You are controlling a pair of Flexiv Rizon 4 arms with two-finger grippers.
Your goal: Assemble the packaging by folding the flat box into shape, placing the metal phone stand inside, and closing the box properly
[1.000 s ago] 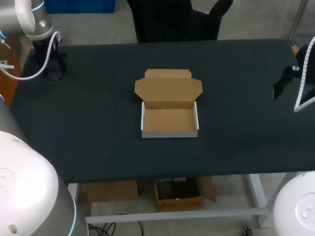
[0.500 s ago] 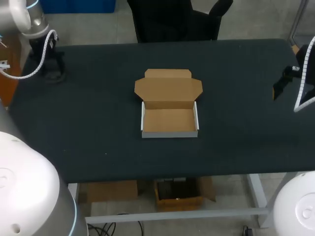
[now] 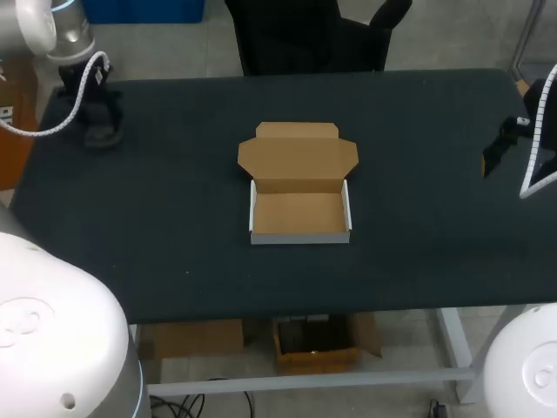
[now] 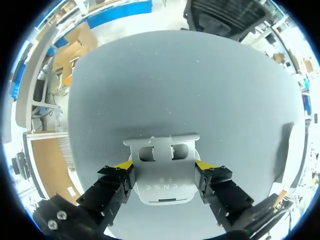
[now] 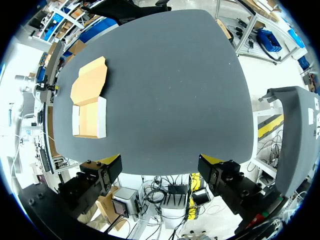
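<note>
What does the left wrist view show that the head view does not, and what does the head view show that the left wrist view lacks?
Only the left wrist view: the metal phone stand, clamped between the yellow-tipped fingers of the left gripper. Only the head view: the right gripper at the table's right edge. Both: the cardboard box, open and empty at the table's middle, the dark table and the left gripper over its far left corner.

Left jaws clamped, right jaws spread wide.
</note>
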